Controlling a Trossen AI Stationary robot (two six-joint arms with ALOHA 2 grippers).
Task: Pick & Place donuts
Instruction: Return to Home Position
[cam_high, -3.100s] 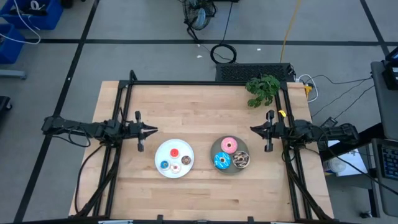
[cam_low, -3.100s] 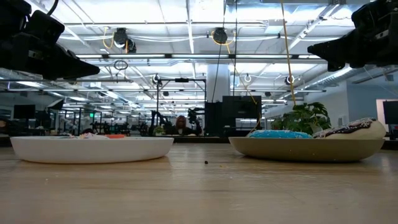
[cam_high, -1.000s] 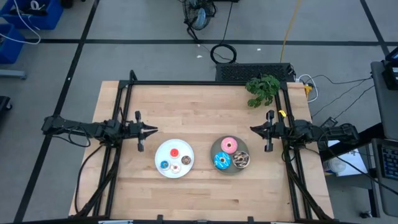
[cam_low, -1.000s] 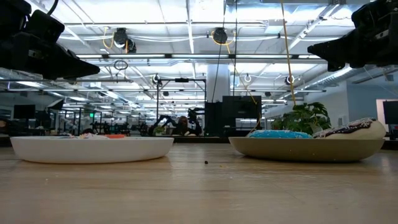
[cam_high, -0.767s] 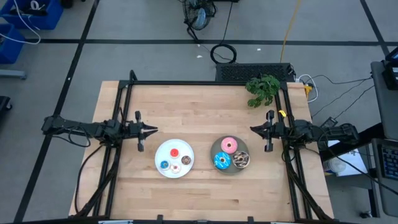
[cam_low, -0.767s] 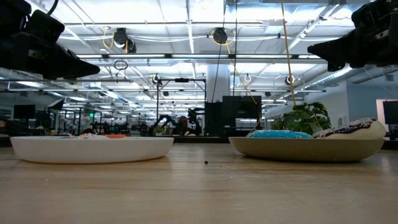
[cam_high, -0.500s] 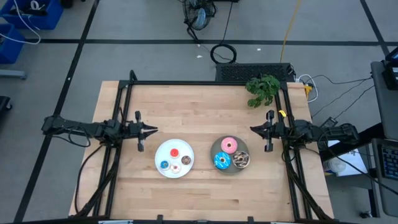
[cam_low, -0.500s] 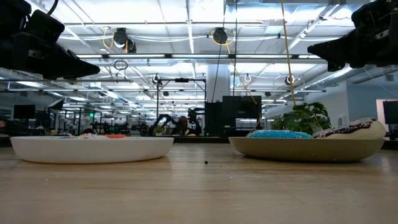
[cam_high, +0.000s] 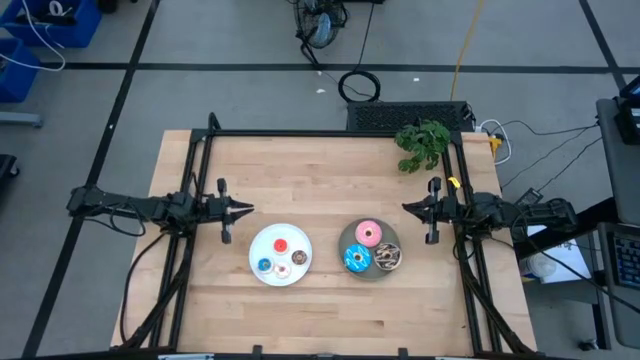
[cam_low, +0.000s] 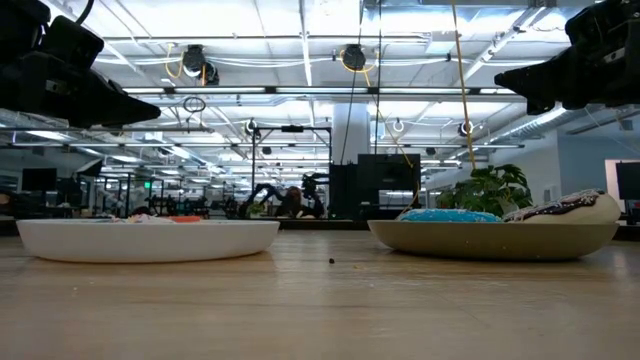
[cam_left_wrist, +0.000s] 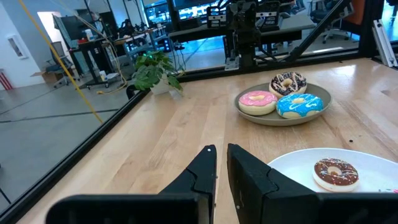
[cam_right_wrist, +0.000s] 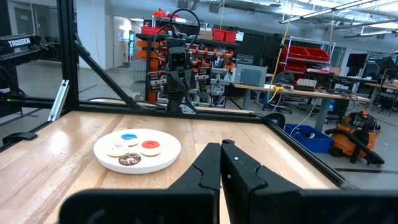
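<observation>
Pale wooden boards form the table (cam_high: 320, 165), boxed by a black frame (cam_high: 330, 133), with a small green plant (cam_high: 423, 145) at its far right corner. On the white plate (cam_high: 262, 240), left of the middle, lie the small red-orange donut (cam_high: 281, 243), the small blue donut (cam_high: 264, 265), the small whitish donut (cam_high: 283, 270) and the small brown donut (cam_high: 299, 258). On the grey plate (cam_high: 346, 238), just to its right, sit the pink donut (cam_high: 368, 235), the blue-sprinkled donut (cam_high: 357, 259) and the dark brown donut (cam_high: 387, 258). The left pincer (cam_high: 247, 209) hangs at the table's left side and the right pincer (cam_high: 407, 208) at its right side, tips facing each other, and the low view shows both raised above the plate rims. The wrist views show the left fingers (cam_left_wrist: 252, 177) closed to a thin slit and the right fingers (cam_right_wrist: 199, 168) touching, with nothing held between either pair. We judge the sorting finished and the step in hand to be the retreat to rest, which looks all but complete. To do it well, we would keep both pincers closed, empty and high. We would also draw any last settling outward from the plates, never across them, and move slowly so the table is not jarred and no ring rolls off.
</observation>
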